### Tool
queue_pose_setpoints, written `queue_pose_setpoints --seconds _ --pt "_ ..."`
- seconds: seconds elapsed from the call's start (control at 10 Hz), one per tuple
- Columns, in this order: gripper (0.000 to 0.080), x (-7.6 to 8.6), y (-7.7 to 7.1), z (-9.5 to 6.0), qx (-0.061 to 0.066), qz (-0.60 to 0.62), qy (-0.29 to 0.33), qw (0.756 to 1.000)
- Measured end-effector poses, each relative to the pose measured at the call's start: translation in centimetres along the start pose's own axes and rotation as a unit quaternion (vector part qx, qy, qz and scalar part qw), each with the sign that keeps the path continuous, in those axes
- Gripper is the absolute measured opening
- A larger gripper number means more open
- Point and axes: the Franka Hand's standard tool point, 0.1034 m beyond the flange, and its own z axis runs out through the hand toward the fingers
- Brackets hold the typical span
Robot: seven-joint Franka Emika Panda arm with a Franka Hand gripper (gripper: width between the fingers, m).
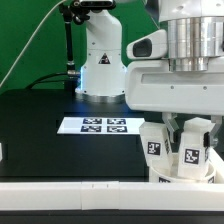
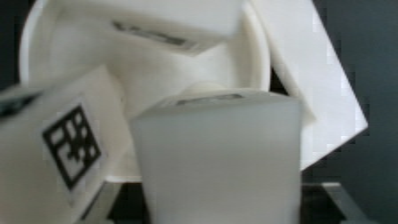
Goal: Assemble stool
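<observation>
Closest to the lens, filling the wrist view, the gripper (image 2: 210, 150) is drawn in narrow on what looks like a white tagged stool leg (image 2: 71, 130), though the blur hides just where the fingers meet it. From the exterior view the gripper (image 1: 186, 135) hangs over tagged white parts (image 1: 155, 142) at the table's near edge, by the long white wall strip (image 1: 70, 194), probably the seat with legs, while the marker board (image 1: 92, 125) lies well apart on the black table (image 1: 40, 120). I judge assembly mid-way: one leg being fitted, how many remain I cannot tell
</observation>
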Motion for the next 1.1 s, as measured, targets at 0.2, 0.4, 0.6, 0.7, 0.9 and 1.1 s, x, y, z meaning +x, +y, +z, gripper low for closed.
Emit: queue_pose_setpoints --seconds 0.2,0.4,0.6,0.7,0.9,1.1 --pt "0.0341 -0.02 0.01 0.01 0.0 0.052 0.0 0.999" --pt "0.0341 -0.18 -0.39 0.07 0.015 0.187 0.005 0.982" --pt "0.0341 -0.41 -0.66 0.08 0.029 0.353 -0.004 0.935" --pt "0.0341 -0.4 -0.69 0.11 0.033 0.399 -0.009 0.916" --pt "0.0341 -0.35 -0.76 0.17 0.037 0.499 -0.02 0.865" --pt "0.0341 -0.38 -0.77 0.16 0.038 0.548 -0.028 0.835"
